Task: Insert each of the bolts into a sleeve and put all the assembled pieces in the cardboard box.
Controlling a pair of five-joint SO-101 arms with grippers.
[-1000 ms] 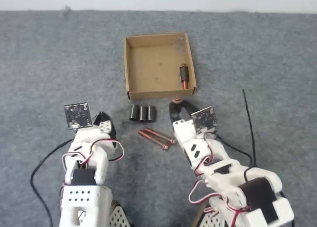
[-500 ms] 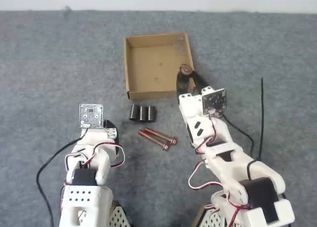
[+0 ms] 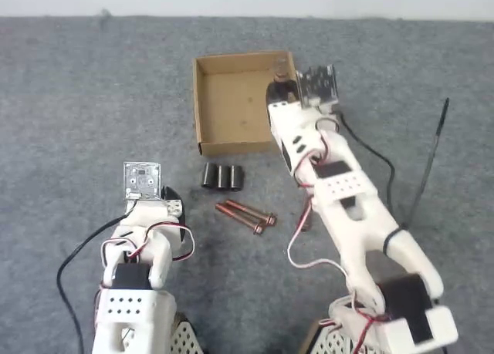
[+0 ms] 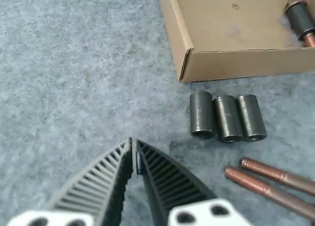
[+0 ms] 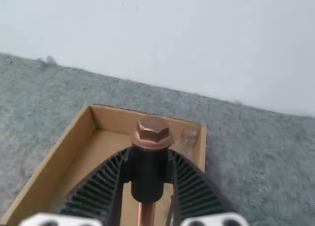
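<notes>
No text, label or number can be read anywhere. The cardboard box point(image 3: 202, 99) at twelve o'clock shows plain brown walls, and the small board point(image 3: 143, 180) at eight o'clock carries marks too tiny to make out.

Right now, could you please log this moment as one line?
right fingers: shut on assembly, over box | left fingers: shut, empty | loose: three sleeves, three bolts
</notes>
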